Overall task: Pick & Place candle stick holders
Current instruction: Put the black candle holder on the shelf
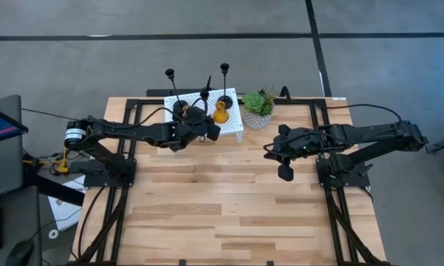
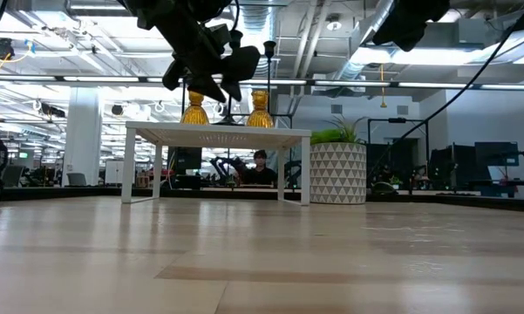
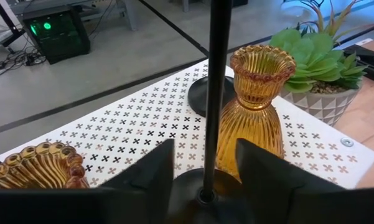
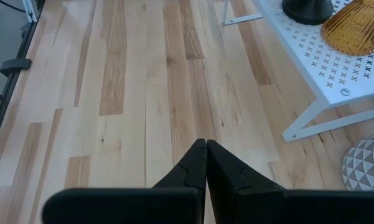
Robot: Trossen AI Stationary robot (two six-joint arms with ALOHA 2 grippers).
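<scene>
A white perforated stand [image 1: 235,130] sits at the table's far middle. On it stand two amber cone-shaped candle stick holders [image 3: 255,106] [image 3: 34,167] and black holders with thin stems [image 1: 224,70] [image 1: 170,74]; one black base [image 3: 199,96] rests on the stand behind the amber one. My left gripper [image 1: 199,127] is over the stand, partly open around another black holder [image 3: 215,74], whose stem rises between its fingers. My right gripper [image 1: 284,157] is shut and empty over the table's right half, and it also shows in the right wrist view [image 4: 205,149]. My left gripper has its two open fingers around the black holder's stem, one on each side. The stem stands upright between them. In the low view the gripper [image 2: 216,77] is above the stand's top [image 2: 218,129], but the holder still stands on the stand.
A small green plant in a patterned pot [image 1: 258,105] stands just right of the stand, also seen in the left wrist view [image 3: 320,59]. Bare wooden table [image 1: 229,207] lies in front of the stand. A person sits in the room behind the table [image 2: 262,166].
</scene>
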